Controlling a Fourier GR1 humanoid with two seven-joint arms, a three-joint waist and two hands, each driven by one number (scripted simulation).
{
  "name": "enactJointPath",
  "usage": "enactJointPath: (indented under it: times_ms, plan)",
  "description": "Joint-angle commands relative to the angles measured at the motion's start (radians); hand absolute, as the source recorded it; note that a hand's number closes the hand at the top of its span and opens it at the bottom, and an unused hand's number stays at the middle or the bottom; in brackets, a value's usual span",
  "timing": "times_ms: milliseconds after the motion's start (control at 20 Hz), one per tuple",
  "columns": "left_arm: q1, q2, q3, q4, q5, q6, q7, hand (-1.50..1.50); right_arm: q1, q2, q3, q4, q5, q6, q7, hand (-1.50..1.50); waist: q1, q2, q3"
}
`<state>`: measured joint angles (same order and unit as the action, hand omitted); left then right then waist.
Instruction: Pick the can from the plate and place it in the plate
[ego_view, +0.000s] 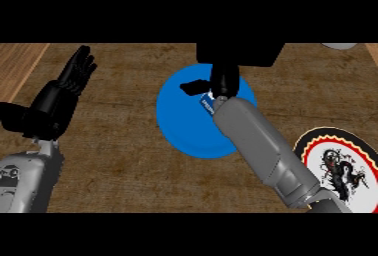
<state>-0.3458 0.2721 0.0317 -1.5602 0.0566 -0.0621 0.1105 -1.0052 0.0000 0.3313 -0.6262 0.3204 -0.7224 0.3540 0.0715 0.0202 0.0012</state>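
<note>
1. The right hand (221, 80), at upper centre of the frame, is open, not holding the can (207, 103); only a sliver of blue and white shows beside the wrist.
2. The can is over the blue plate (181, 125), mid-frame; whether it touches the plate cannot be told.
3. The grey right forearm (269, 150) slants from the lower right up to the plate.
4. The patterned plate (339, 167) lies at the right edge, on the brown counter (118, 150).
5. The left hand (70, 82) rests at the upper left, fingers straight and pointing up.
</note>
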Motion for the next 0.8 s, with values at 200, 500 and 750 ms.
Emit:
enactJointPath:
  times_ms: [200,500,750]
  plan:
    - [0.013,0.037,0.058,0.018,0.004,-0.01,-0.027,0.0,0.0,0.0,-0.069,-0.083,-0.213,-0.106,-0.14,-1.5,-0.041,-0.014,-0.001]
    - [0.079,0.016,0.06,-0.058,0.01,0.002,0.016,0.0,0.187,-0.092,-0.16,-0.248,-0.238,-0.021,-0.233,-1.5,-0.077,-0.024,-0.001]
    - [0.107,0.041,0.088,-0.11,0.03,-0.021,0.06,0.0,0.4,-0.159,-0.157,-0.473,-0.261,0.049,-0.278,-1.5,-0.083,-0.027,-0.001]
